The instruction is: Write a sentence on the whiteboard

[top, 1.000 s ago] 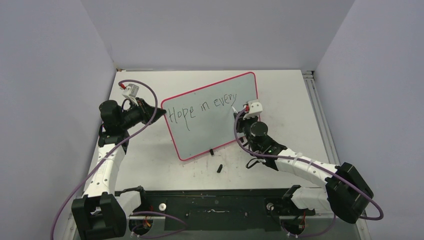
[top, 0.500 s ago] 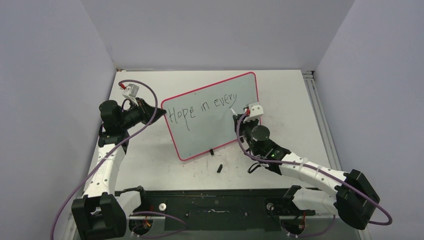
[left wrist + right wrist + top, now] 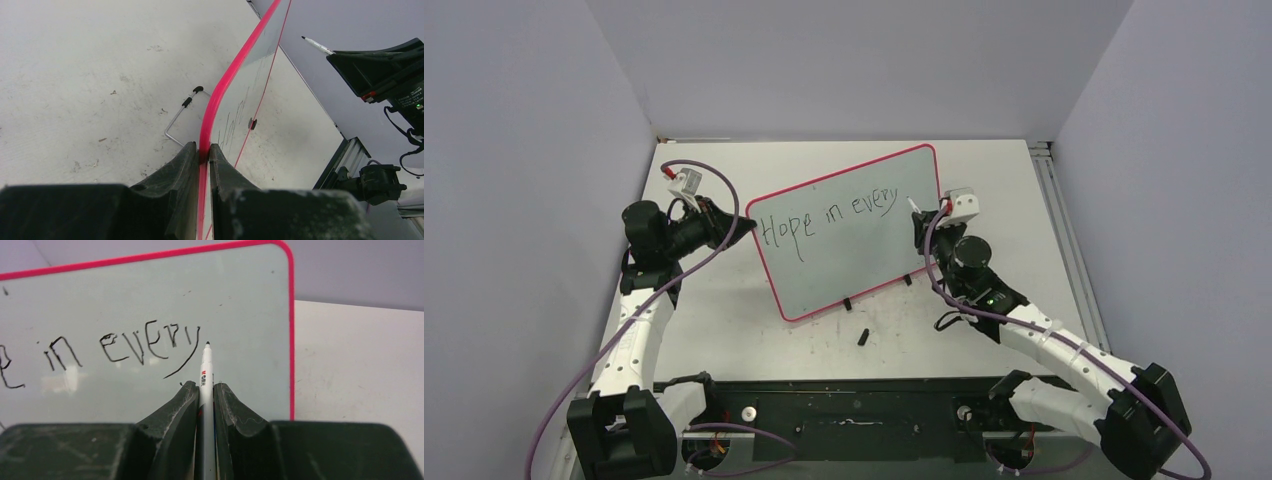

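Note:
The whiteboard (image 3: 854,268), pale grey with a red rim, stands tilted on the table. The sentence (image 3: 829,214) on it reads "Hope in every" in black; the right wrist view shows its end, "in every" (image 3: 145,347). My left gripper (image 3: 746,226) is shut on the board's left rim (image 3: 220,95), the red edge pinched between its fingertips (image 3: 204,148). My right gripper (image 3: 923,228) is shut on a white pen (image 3: 205,371). The pen tip points at the board just right of the "y", near the right rim. In the left wrist view the pen (image 3: 316,45) looks slightly off the surface.
A small black pen cap (image 3: 863,335) lies on the table in front of the board. The board's wire stand (image 3: 181,114) and black feet (image 3: 847,303) rest on the table. A metal rail (image 3: 1049,190) runs along the right side. Grey walls close in the table.
The right arm has swung right with the pen, from over the "y" toward the board's right edge. The tail of the "y" now shows uncovered. The left arm and board have not moved.

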